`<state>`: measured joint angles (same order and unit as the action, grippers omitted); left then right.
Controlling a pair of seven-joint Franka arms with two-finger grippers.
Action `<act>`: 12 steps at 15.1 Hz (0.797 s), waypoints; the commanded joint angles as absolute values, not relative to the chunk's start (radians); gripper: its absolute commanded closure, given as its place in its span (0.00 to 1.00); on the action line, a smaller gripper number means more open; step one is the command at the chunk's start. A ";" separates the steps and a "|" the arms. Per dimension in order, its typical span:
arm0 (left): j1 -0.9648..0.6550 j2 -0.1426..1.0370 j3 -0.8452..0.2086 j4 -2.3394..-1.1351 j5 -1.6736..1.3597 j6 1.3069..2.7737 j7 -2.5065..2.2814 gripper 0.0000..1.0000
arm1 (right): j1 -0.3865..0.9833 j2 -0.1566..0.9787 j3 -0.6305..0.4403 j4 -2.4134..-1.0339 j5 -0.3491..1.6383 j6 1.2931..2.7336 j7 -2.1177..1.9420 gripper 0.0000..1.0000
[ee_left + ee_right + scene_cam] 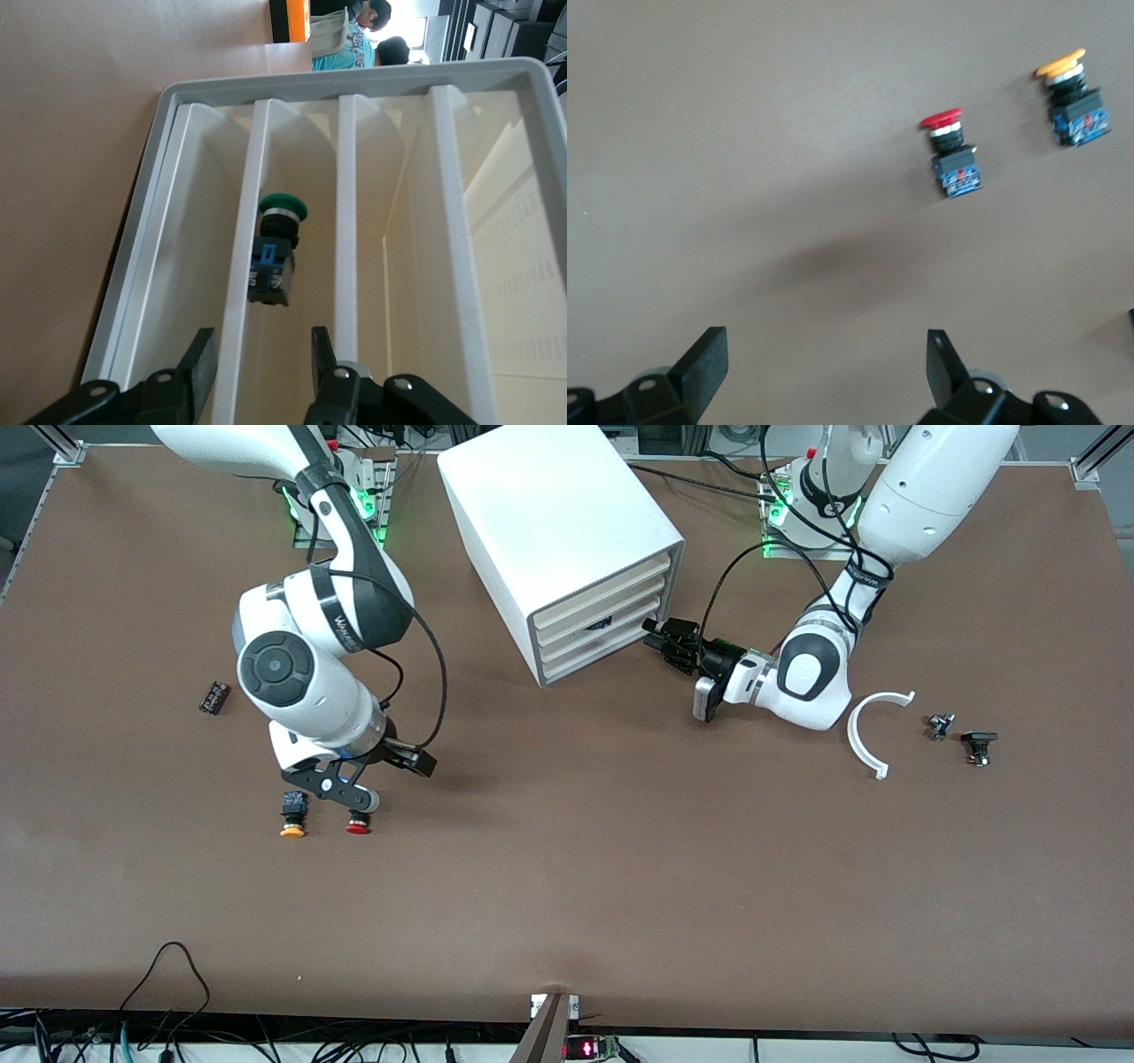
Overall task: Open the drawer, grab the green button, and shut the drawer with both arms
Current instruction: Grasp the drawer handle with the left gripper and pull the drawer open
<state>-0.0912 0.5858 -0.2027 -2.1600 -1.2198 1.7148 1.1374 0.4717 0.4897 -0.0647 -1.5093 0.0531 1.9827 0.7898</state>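
The white cabinet stands near the arms' bases, its four cream drawer fronts facing the left arm's end. None stands out of the cabinet. The green-capped button lies in a middle drawer, seen through the gap between two slabs; in the front view it is a dark speck. My left gripper is open just in front of the drawer fronts, its fingers straddling one slab, and holds nothing. My right gripper is open and empty, well above the table.
A red-capped button and a yellow-orange-capped one lie under and beside my right gripper. A small dark part lies toward the right arm's end. A white curved piece and two small dark parts lie toward the left arm's end.
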 commanded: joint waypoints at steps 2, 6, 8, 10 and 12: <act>-0.094 0.612 -0.213 -2.166 -1.247 1.721 1.187 0.50 | 0.515 0.544 -0.069 -1.415 0.061 1.971 0.920 0.01; -0.094 0.653 -0.228 -2.169 -1.250 1.721 1.223 0.51 | 0.549 0.600 -0.069 -1.339 0.081 1.971 1.055 0.01; -0.094 0.657 -0.254 -2.187 -1.296 1.721 1.226 0.52 | 0.552 0.609 -0.069 -1.319 0.138 1.983 1.138 0.01; -0.095 0.657 -0.279 -2.200 -1.324 1.741 1.233 0.54 | 0.554 0.620 -0.069 -1.293 0.175 1.982 1.201 0.01; -0.092 0.658 -0.282 -2.206 -1.324 1.743 1.246 0.68 | 0.555 0.635 -0.069 -1.263 0.181 1.982 1.300 0.01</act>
